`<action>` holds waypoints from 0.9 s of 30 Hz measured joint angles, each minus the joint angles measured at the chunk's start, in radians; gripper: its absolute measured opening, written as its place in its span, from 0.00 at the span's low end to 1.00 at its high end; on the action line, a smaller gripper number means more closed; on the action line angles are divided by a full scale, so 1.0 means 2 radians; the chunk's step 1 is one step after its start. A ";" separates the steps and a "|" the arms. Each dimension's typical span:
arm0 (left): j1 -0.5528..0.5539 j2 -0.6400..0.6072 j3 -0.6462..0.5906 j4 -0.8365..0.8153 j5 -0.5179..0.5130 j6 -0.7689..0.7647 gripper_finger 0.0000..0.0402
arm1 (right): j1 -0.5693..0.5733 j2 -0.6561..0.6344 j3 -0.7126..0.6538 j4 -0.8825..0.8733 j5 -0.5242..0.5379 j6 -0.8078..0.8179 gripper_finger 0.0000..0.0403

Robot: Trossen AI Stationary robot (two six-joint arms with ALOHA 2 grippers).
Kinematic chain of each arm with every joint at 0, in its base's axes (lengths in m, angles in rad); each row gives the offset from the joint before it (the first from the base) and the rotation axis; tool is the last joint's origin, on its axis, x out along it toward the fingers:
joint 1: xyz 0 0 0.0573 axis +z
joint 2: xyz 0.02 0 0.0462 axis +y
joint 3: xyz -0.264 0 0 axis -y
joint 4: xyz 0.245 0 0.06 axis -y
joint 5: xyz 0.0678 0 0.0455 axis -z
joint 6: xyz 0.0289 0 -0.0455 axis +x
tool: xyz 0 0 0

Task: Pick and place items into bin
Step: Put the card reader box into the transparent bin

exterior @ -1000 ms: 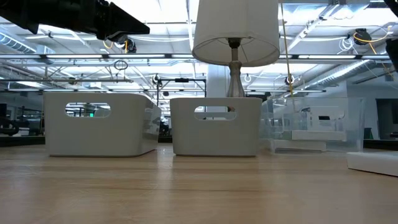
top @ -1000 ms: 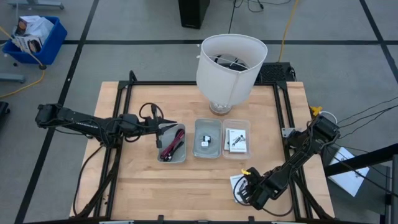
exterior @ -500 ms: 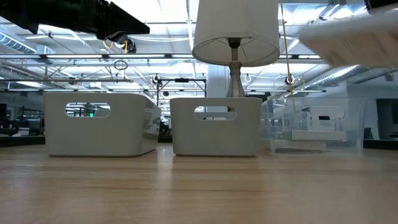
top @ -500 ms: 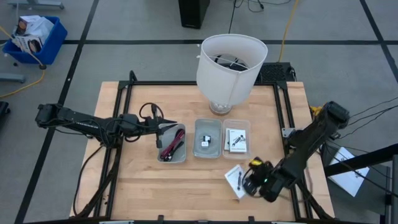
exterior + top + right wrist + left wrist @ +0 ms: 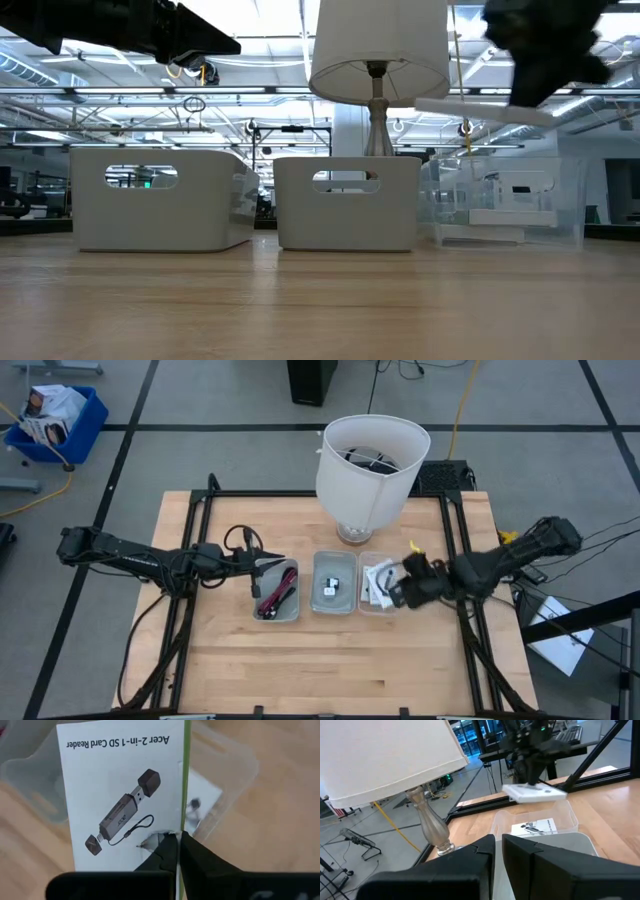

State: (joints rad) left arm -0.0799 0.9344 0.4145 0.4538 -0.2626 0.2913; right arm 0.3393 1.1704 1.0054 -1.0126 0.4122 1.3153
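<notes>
My right gripper [image 5: 400, 588] is shut on a white card packet [image 5: 120, 795] printed with a black card reader, held above the clear right bin [image 5: 362, 606]. Another packet [image 5: 200, 806] lies inside that bin. In the low view the held packet [image 5: 482, 108] lies about flat, well above the clear bin [image 5: 500, 205]. The middle bin [image 5: 318, 600] holds a tiny black cube and a white block. The left bin [image 5: 292, 610] holds red and black cables [image 5: 276, 596]. My left gripper [image 5: 272, 564] is slightly open and waits over the left bin's far-left edge. My right gripper pinches the packet between its two fingers at one edge [image 5: 175, 834], beside the green side strip. The fingers come from the table's right side. The packet is lifted clear and lies about flat [image 5: 535, 794] over the clear bin.
A big white lampshade [image 5: 370, 455] on its stand rises just beyond the bins at the far side. A black frame [image 5: 195, 520] runs along the table's edges. Bare wood [image 5: 320, 660] lies on the near side of the bins.
My right gripper has lifted the packet off the table's near right part and carried it up and toward the far edge, to above the clear bin. The packet has gone from lying on the wood to hanging clear in the air.
</notes>
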 joint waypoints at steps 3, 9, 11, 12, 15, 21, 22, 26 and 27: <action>0.000 0.000 0.000 -0.002 0.000 0.000 0.10 | -0.049 0.015 0.000 0.036 -0.025 -0.058 0.00; 0.000 0.000 0.000 -0.004 0.000 -0.003 0.10 | -0.100 0.058 0.000 0.037 -0.085 -0.094 0.00; 0.000 0.000 0.000 -0.004 0.000 -0.004 0.10 | -0.105 0.070 0.000 0.037 -0.091 -0.099 0.00; 0.000 0.000 0.000 -0.004 0.000 -0.004 0.10 | -0.106 0.074 0.000 0.037 -0.092 -0.099 0.00; 0.000 0.000 0.000 -0.004 0.000 -0.004 0.10 | -0.106 0.082 0.000 0.036 -0.106 -0.088 0.00; 0.000 0.000 0.000 -0.004 0.000 -0.004 0.10 | -0.106 0.081 0.000 0.000 -0.118 -0.042 0.00; 0.000 0.000 0.000 -0.004 0.000 -0.004 0.10 | -0.107 0.081 0.000 -0.007 -0.117 -0.034 0.00; 0.000 0.000 0.000 -0.004 0.000 -0.004 0.10 | -0.109 0.081 0.000 -0.012 -0.116 -0.023 0.00; 0.000 0.000 0.000 -0.004 0.000 -0.003 0.10 | -0.111 0.081 0.000 -0.012 -0.117 -0.021 0.00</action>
State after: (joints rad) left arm -0.0799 0.9344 0.4145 0.4457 -0.2623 0.2848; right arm 0.1178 1.3318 1.0050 -1.0367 0.1790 1.2729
